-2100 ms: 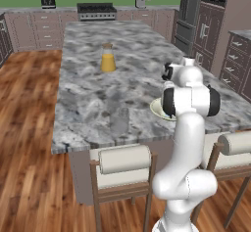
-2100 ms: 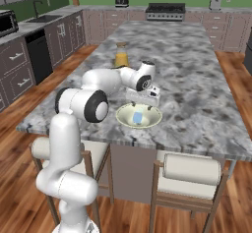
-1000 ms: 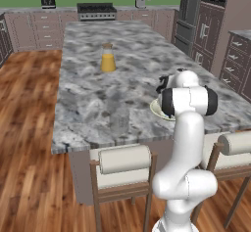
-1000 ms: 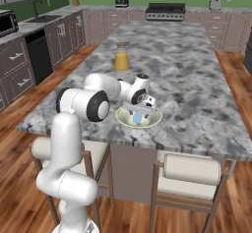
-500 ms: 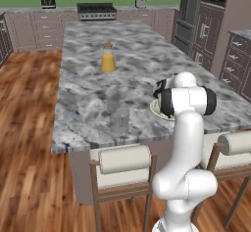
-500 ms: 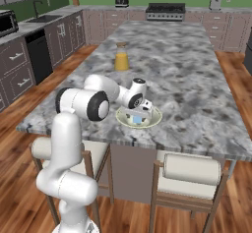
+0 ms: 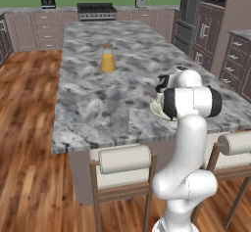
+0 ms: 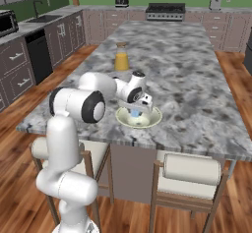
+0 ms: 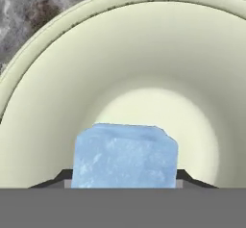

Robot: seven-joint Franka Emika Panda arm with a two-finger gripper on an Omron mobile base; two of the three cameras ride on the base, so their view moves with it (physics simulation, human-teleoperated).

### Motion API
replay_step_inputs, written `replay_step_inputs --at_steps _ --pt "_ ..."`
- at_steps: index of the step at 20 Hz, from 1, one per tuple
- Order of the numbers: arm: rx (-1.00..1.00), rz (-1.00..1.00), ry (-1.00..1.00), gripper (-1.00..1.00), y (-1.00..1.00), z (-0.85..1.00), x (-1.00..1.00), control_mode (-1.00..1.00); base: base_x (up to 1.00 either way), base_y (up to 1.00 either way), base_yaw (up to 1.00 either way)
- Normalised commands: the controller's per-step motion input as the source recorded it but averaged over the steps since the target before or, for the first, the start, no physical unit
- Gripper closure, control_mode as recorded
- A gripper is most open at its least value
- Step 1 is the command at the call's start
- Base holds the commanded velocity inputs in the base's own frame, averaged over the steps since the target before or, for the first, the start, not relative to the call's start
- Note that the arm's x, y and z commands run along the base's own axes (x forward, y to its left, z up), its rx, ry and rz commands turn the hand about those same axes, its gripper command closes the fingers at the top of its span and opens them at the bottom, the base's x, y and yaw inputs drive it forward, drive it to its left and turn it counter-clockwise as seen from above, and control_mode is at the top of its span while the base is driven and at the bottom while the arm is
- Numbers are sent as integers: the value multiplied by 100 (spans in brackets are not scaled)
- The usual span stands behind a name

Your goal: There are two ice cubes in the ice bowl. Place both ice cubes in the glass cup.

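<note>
**Claw down in the bowl, fingers against an ice cube**

The white arm reaches over the near edge of the marble worktop point(image 8: 197, 79) and points its claw point(image 8: 136, 111) down into the cream bowl point(image 8: 153, 118), which sits near the worktop's front edge, straight ahead of the robot. In the right base view a small light-blue ice cube point(image 8: 135, 113) shows between the fingers, raised above the bowl's floor.

From the hand view the bowl's pale inner wall point(image 9: 144, 54) curves around the whole scene, and one ice cube point(image 9: 125, 155) sits right at the claw point(image 9: 124, 176), its two dark fingertips point(image 9: 57, 179) showing just at either side of the cube. The fingers stand partly closed, drawn in to the cube's width and holding it by its sides. The cube looks to be lifted off the bowl's floor. A second cube cannot be made out.

The clear glass point(image 7: 119, 120) stands on the worktop well to the left of the bowl, near the front edge, faint against the marble. A lidded jar of orange liquid point(image 7: 108, 58) stands farther back, well apart from both.

In the left base view the arm covers most of the bowl point(image 7: 156, 109); a sliver of rim shows.
</note>
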Motion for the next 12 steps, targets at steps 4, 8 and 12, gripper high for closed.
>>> replay_step_inputs --at_steps 4,8,12 --pt "3 0 -6 100 77 100 -82 -100 0 0 0" --pt "0 0 0 100 100 100 -88 -100 0 0 0" --pt "-1 0 9 100 100 89 -40 -100 0 0 0"
